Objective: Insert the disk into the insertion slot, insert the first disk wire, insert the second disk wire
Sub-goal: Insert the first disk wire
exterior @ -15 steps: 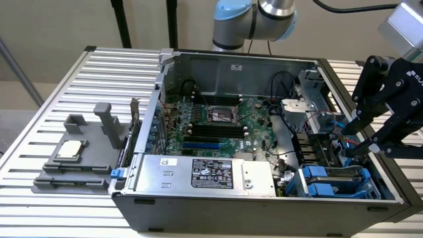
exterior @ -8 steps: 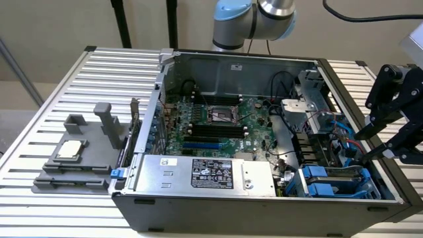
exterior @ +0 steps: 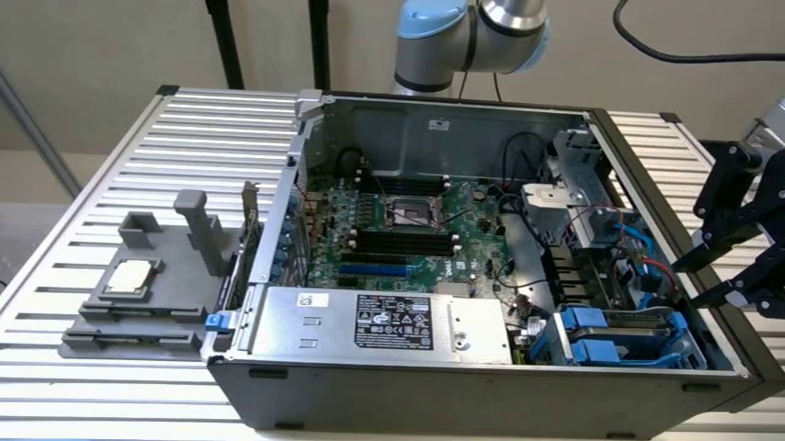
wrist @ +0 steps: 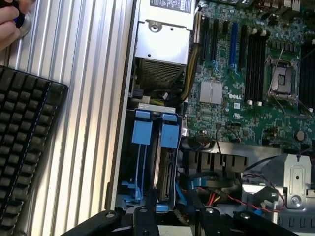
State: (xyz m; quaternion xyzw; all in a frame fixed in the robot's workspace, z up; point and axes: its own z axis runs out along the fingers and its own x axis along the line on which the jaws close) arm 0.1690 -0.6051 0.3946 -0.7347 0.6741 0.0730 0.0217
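Note:
The insertion slot (exterior: 626, 335) is the blue-railed bay in the case's front corner, on the exterior view's right. In the wrist view its two blue tabs (wrist: 155, 133) stand side by side. Under one tab sits the edge of a silver-grey drive (wrist: 165, 169), apparently the disk, inside the bay. My gripper (exterior: 687, 283) hangs just outside the case wall, above and beside the bay. Its black fingers are apart with nothing between them. Its black linkage (wrist: 142, 221) shows close over the bay's end. Loose blue and red wires (exterior: 641, 257) lie behind the bay.
A grey power-supply box (exterior: 381, 322) lies beside the bay, and the green motherboard (exterior: 405, 230) fills the case floor. A silver cage (exterior: 576, 184) stands behind the wires. A black keyboard (wrist: 24, 147) and a hand (wrist: 10, 19) are on the slatted table (wrist: 93, 98). A grey fixture (exterior: 135, 285) sits at the exterior view's left.

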